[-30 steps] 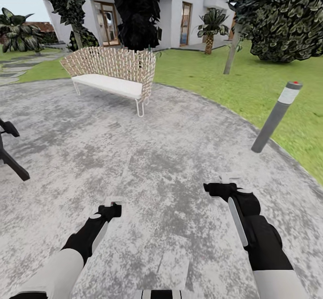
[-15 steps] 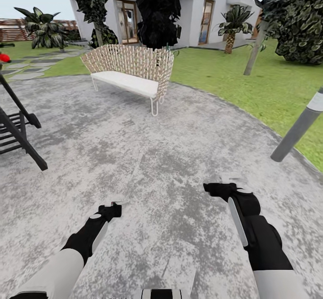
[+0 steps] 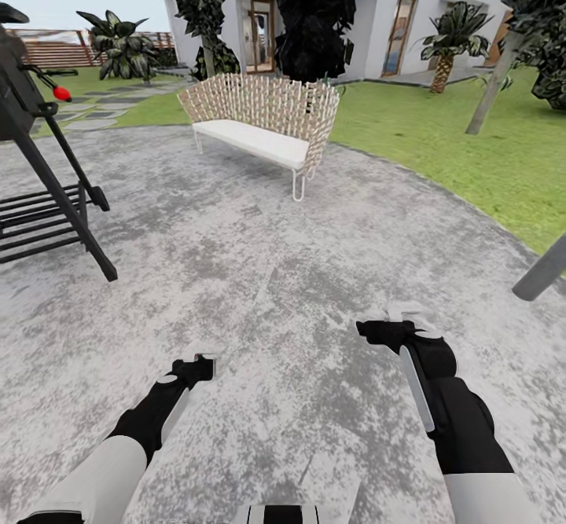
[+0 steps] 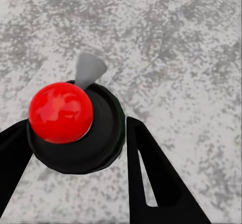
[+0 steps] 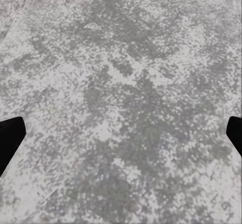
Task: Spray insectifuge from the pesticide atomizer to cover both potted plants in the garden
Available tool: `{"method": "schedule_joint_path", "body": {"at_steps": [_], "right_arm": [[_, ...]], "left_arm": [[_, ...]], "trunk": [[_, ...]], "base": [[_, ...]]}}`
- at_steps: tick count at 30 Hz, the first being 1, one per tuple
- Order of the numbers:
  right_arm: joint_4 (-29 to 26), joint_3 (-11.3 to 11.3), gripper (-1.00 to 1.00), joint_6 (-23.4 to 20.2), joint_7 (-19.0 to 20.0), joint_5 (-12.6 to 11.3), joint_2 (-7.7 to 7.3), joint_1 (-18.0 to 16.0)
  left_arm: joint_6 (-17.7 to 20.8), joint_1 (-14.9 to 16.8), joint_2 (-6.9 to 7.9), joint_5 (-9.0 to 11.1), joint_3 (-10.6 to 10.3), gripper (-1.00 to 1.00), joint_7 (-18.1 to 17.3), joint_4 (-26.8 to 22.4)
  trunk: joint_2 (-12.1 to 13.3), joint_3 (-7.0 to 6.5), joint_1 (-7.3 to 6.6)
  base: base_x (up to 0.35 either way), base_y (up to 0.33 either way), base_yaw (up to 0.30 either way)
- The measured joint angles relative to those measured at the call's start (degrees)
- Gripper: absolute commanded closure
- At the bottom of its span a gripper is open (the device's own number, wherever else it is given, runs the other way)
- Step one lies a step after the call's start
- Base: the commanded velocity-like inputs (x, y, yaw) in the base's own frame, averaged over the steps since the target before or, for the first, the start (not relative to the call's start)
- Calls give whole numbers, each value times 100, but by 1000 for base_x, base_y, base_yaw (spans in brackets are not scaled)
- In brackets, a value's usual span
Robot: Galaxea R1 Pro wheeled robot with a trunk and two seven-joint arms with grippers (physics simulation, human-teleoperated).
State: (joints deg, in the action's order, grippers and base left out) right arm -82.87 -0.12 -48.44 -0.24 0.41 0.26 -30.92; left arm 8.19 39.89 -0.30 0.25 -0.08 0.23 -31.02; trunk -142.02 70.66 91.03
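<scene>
The robot stands on a round, mottled grey paved patio (image 3: 259, 272), with both arms held low and near. The left gripper (image 3: 196, 368) hangs over bare paving; its wrist camera shows dark fingers (image 4: 151, 178) on either side of a red ball (image 4: 60, 112) seated on a black round part, and whether the claw is open or closed on anything I cannot tell. The right gripper (image 3: 389, 327) hovers over paving too, its fingertips (image 5: 10, 138) spread wide at the edges of its wrist camera's picture with nothing between them.

Open paving runs ahead to a wicker bench (image 3: 263, 119) with a white seat at the far edge. At the left stands a black stand (image 3: 47, 194) with slatted shelves. The patio's curved right edge meets the lawn (image 3: 440, 139) of the garden, where a grey post (image 3: 542, 269) leans. Beyond are a white house (image 3: 377, 5), trees, and a fence (image 3: 55, 49) far left.
</scene>
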Motion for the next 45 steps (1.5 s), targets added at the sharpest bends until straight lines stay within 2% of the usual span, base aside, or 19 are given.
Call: {"method": "schedule_joint_path", "body": {"at_steps": [8,11,18,24,35,45], "right_arm": [[0,-3,-100,2,0,0,0,0],[-2,-2,-100,2,0,0,0,0],[-3,-3,-100,1,0,0,0,0],[-4,-4,-100,0,0,-8,-7,1],[-5,-4,-100,1,0,-8,-17,1],[-5,-4,-100,1,0,-8,-15,1]], "left_arm": [[1,0,3,-1,0,100,3,-7],[0,0,3,0,5,100,0,-5],[-2,0,5,0,14,100,0,-2],[-3,1,4,-1,12,100,3,-4],[-1,2,-4,-1,11,100,-1,-1],[-1,2,-1,-1,16,100,-1,2]], "trunk": [[0,28,0],[-119,92,65],[-129,271,84],[-138,408,100],[-138,330,98],[-138,240,96]], "base": [[0,0,234],[0,0,234],[0,0,223],[0,0,32],[16,0,1],[294,0,0]]}}
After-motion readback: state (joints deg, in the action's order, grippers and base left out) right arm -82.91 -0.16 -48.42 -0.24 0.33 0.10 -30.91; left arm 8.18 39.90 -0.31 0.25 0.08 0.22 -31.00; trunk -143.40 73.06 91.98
